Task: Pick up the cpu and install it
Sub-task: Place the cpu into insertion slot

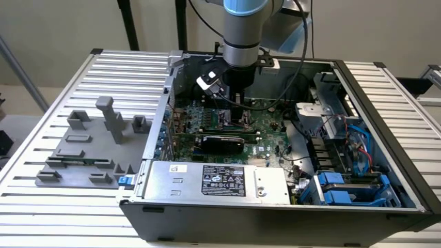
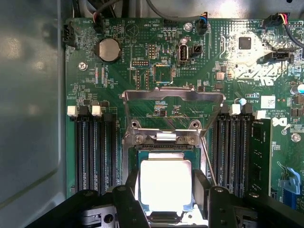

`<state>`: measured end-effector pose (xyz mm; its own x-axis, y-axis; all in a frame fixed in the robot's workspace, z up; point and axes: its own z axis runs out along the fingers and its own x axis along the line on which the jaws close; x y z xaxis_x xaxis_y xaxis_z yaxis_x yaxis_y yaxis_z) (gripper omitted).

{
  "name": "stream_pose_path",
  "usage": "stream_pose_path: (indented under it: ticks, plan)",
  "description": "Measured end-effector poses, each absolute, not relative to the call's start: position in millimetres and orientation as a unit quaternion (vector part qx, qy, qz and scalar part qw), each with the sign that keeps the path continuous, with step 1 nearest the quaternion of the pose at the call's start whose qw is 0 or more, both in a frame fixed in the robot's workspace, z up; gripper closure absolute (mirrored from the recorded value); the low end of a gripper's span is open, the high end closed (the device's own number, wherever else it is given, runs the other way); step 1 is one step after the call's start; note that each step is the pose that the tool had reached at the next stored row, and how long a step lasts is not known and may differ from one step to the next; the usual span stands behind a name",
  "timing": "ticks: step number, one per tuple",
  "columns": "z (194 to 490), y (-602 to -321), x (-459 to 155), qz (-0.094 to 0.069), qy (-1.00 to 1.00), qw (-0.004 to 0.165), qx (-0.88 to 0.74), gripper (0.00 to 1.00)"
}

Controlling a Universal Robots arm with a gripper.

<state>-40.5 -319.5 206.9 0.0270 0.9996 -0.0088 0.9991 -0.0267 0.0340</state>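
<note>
- We see the cpu (image 2: pixel 165 185), a thin square chip with a pale silver top, clamped at two opposite edges between the black gripper's (image 2: pixel 166 173) fingers (image 2: pixel 130 197).
- Right under the gripper lies the dark square socket (image 2: pixel 164 154); its grey metal frame (image 2: pixel 172 102) stands flipped up just beyond the fingertips.
- Long black memory slots (image 2: pixel 92 152) flank the gripper on the green motherboard (image 2: pixel 142 47).

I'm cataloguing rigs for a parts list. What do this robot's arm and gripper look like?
The arm is a silver-grey cylinder with a light-blue band, turning black toward the wrist. Black cables loop off it. The gripper has blocky matte-black fingers with round screw heads.
</note>
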Motion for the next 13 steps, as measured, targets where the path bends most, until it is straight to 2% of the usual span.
stream_pose_path:
  ticks: [13]
  plan:
    - [204.1, -319.5, -40.8, 0.007, 0.697, 0.014, 0.717, 0.45]
